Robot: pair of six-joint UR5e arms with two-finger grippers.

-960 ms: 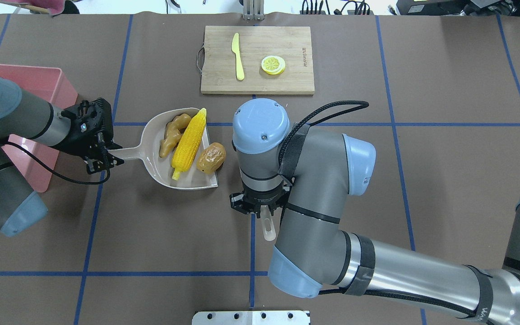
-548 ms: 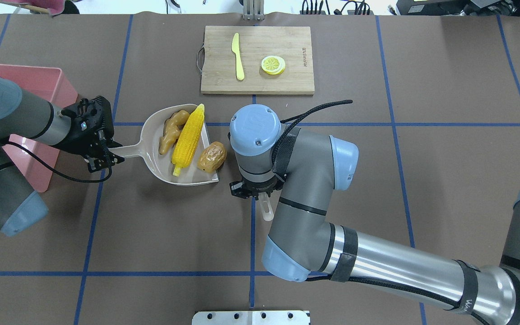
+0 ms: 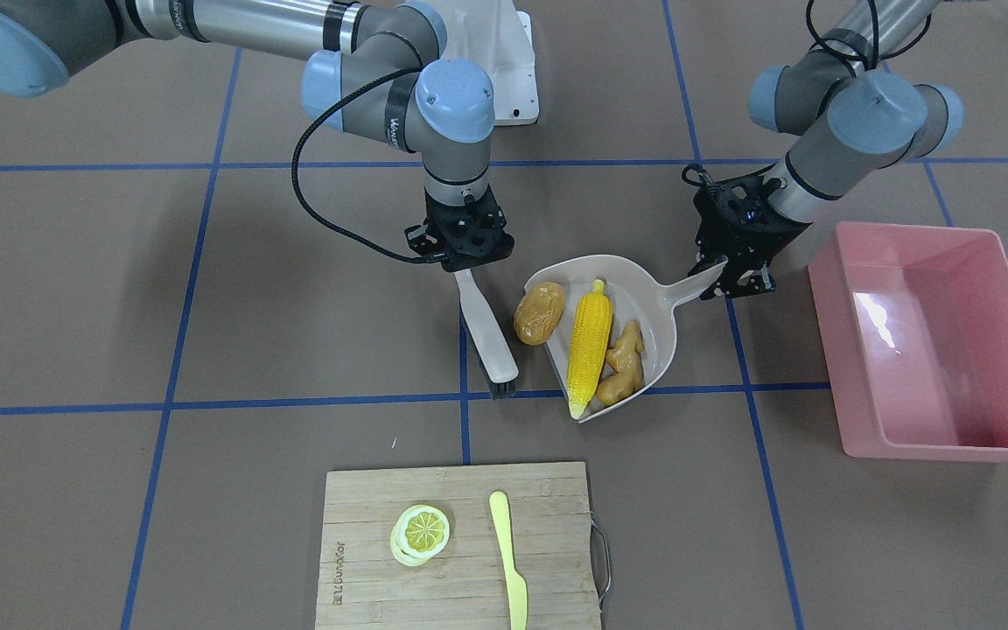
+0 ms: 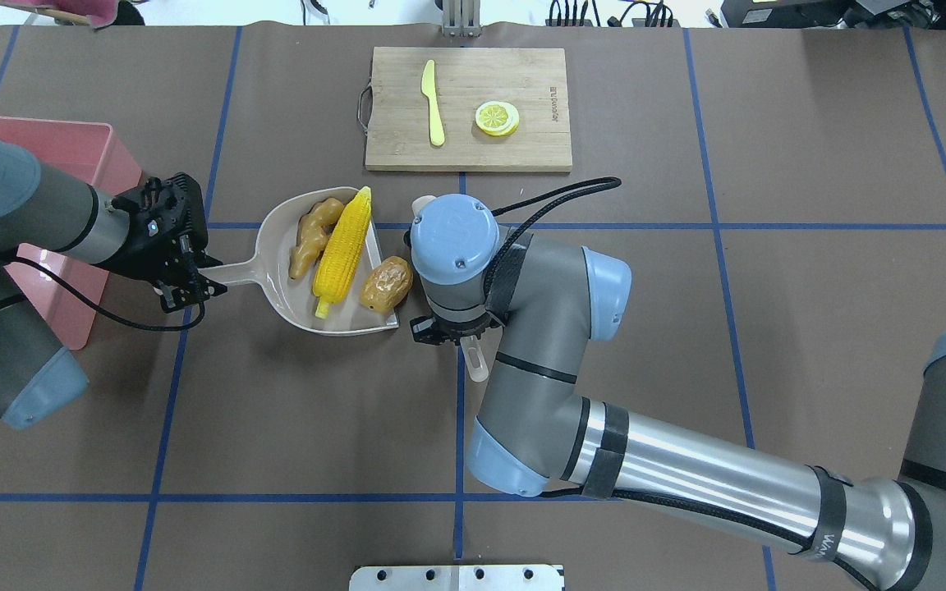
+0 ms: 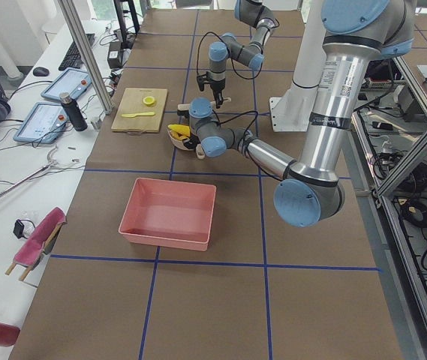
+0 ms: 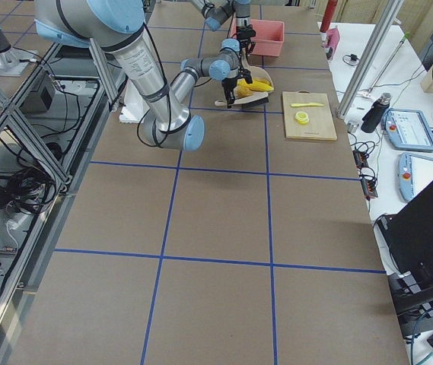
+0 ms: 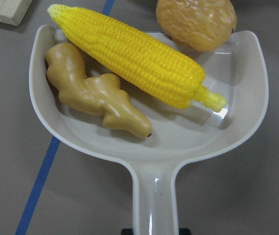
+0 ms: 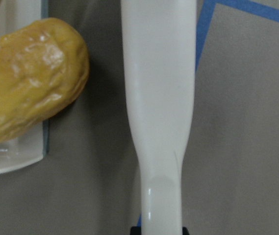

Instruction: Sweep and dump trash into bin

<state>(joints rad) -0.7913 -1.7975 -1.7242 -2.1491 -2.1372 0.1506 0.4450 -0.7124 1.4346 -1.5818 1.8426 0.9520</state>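
Observation:
The beige dustpan (image 4: pixel 340 322) lies on the table with the yellow corn cob (image 4: pixel 342 250) and the tan ginger root (image 4: pixel 311 236) inside it. The brown potato (image 4: pixel 386 284) sits at its open lip, partly on the edge. My left gripper (image 4: pixel 194 283) is shut on the dustpan's handle (image 3: pixel 689 287). My right gripper (image 4: pixel 456 336) is shut on a white-handled brush (image 3: pixel 488 332), which stands on the table just beside the potato (image 8: pixel 29 76) with a small gap. The pink bin (image 3: pixel 924 341) is empty, beyond my left gripper.
A wooden cutting board (image 4: pixel 468 108) at the far side holds a pale yellow knife (image 4: pixel 433 103) and a lemon slice (image 4: pixel 497 117). My right arm's elbow and forearm stretch over the table's near right part.
My right gripper has moved the brush toward the far side and closer to the potato. The dustpan with its load has shifted slightly away from the robot.

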